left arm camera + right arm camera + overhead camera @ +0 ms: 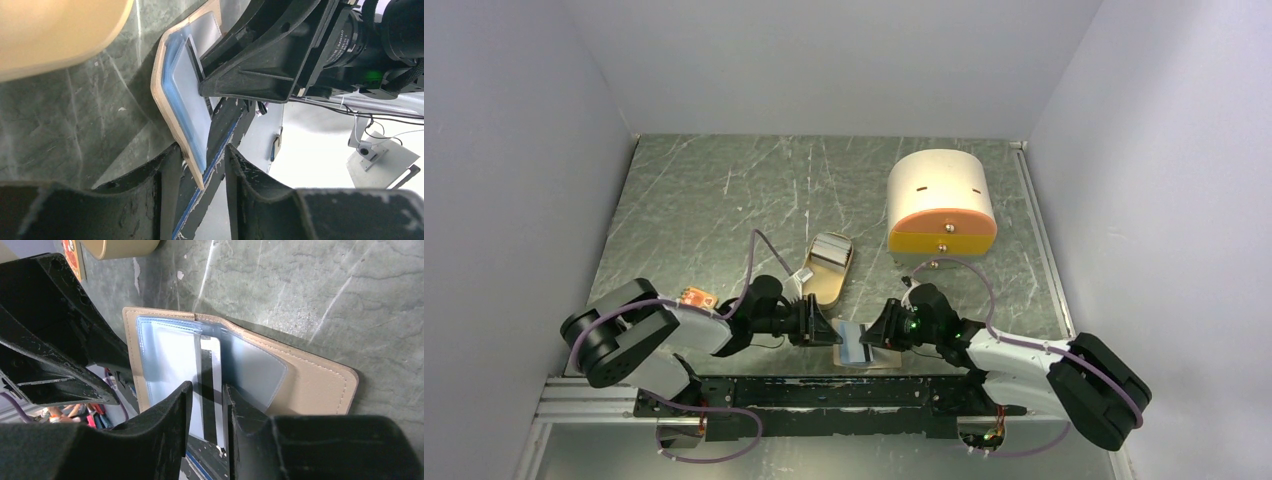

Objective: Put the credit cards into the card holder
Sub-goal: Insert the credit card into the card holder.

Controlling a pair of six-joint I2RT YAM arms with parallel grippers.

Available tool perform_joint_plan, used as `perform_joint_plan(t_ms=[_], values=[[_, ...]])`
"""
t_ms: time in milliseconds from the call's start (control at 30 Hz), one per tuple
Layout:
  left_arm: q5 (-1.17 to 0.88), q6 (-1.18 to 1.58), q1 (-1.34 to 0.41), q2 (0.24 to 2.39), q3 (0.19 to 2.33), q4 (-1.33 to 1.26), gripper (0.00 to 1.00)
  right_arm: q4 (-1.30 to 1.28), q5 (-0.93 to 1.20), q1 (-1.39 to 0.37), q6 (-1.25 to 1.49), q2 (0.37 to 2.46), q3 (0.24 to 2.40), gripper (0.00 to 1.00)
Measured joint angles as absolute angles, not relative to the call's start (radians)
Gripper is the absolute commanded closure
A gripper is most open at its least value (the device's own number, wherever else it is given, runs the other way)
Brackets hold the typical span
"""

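Stiffness helps: our right claw (207,395) is part open around the thin, slick-looking striped card (210,365) at its free end; our left claw (200,152) is closing on the rim of the pliant card holder (320,385)

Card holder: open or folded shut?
Open, spread out: the card holder shows both tan halves and its clear inner sleeves, face up.

Here's the holder (320,385), beige, lying open at the bench's (300,290) near edge, clear sleeves up. We see the whitish striped card (212,375) partway into the middle sleeve, the blue card (165,365) sleeved just beside it.
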State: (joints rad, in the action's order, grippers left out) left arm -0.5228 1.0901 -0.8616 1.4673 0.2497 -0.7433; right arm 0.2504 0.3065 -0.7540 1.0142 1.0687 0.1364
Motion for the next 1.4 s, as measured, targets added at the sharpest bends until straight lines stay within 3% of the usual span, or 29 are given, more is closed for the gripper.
perform_joint_plan(t_ms=[200,600,1133,1400], values=[[-0.521,1.092,-0.869,1.470,0.250,-0.749,0.91,0.215,0.301,-0.754,1.000,1.047,0.147,0.57],[-0.445,1.053,-0.879,1.382,0.263,-0.579,0.91,0.026,0.250,-0.754,0.931,0.961,0.204,0.55],[-0.374,1.038,-0.888,1.282,0.264,-0.456,0.91,0.249,0.266,-0.834,1.007,1.140,0.210,0.54],[-0.344,1.036,-0.889,1.276,0.264,-0.391,0.89,0.327,0.273,-0.855,1.041,1.162,0.210,0.60]])
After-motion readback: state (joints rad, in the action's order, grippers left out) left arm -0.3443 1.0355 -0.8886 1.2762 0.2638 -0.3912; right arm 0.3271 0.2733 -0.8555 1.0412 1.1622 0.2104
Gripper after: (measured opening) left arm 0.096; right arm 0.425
